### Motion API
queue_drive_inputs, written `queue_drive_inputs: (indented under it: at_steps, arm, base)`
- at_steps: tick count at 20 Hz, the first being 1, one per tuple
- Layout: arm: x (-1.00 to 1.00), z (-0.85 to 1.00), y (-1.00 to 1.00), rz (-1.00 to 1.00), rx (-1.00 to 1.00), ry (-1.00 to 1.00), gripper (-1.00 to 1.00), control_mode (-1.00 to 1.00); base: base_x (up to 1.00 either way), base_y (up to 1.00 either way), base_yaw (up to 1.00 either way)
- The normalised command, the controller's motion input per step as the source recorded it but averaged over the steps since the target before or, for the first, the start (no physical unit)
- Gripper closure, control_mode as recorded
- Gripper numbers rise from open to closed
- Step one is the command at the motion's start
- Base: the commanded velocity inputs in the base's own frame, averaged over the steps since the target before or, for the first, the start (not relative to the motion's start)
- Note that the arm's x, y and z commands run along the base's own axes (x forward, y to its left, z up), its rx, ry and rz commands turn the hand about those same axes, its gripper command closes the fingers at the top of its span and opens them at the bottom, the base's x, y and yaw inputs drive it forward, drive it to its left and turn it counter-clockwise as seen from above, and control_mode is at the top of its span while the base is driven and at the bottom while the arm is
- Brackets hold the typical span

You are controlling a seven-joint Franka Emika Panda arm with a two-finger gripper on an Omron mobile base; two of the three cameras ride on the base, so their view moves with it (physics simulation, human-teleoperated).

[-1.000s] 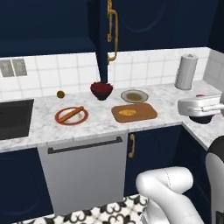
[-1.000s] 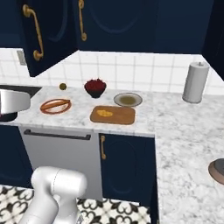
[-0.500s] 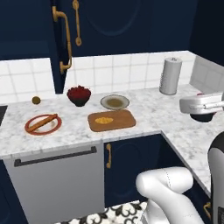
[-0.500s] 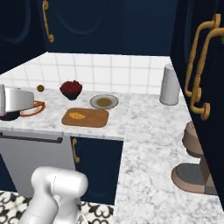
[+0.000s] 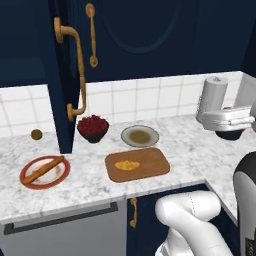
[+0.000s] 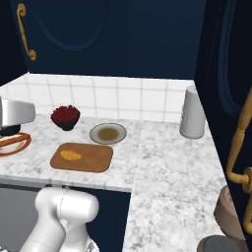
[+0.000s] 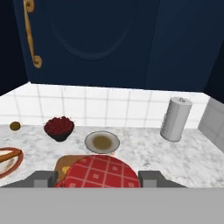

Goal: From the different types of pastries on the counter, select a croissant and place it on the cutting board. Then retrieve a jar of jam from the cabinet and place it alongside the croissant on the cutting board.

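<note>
You had the jar of jam (image 7: 99, 173) in your gripper (image 7: 97, 178). In the hand view its red checked lid sat right between the two dark finger tips, so the gripper was closed on the jar and not wide.

The croissant (image 5: 127, 164) already lay on the cutting board (image 5: 150, 161), toward the board's left side. That part of the job looked done. What was left was to put the jar down next to it.

The board lay on the white marble table (image 5: 185, 142), in front of the small round dish (image 5: 140, 135) and near the bowl of red berries (image 5: 92, 127). The long brown stick pastry (image 5: 44, 169) lay on the red-rimmed plate (image 5: 30, 182), well apart from the board. The open cabinet door (image 5: 61, 80) hung over the table to the left of the berries.

To do this step well, I think you should have aimed for the bare wood on the right of the croissant. Coming down straight and slow would have kept the jar upright. You should have let go only when the jar's bottom was resting on the board, and stayed off the croissant and the dish.
</note>
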Motion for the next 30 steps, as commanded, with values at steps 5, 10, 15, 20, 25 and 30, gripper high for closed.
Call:
queue_drive_inputs:
  at_steps: [5,10,15,20,25,30]
  arm:
    - [0.0,0.0,0.0,0.0,0.0,0.0,1.0,1.0]
    - [0.0,0.0,0.0,0.0,0.0,0.0,1.0,1.0]
    - [0.24,-0.52,-0.03,0.01,-0.01,0.02,1.0,-1.0]
    - [0.33,-0.89,-0.09,0.16,-0.03,0.0,1.0,-1.0]
    - [0.05,-0.81,-0.18,0.4,0.0,-0.16,1.0,-1.0]
    - [0.28,-0.24,-0.19,0.51,-0.01,-0.21,1.0,-1.0]
  base:
    - [0.5,-0.09,0.0]
    - [0.18,0.0,0.0]
    - [0.01,0.0,0.0]
    - [0.0,0.0,0.0]
    - [0.0,0.0,0.0]
    - [0.0,0.0,0.0]
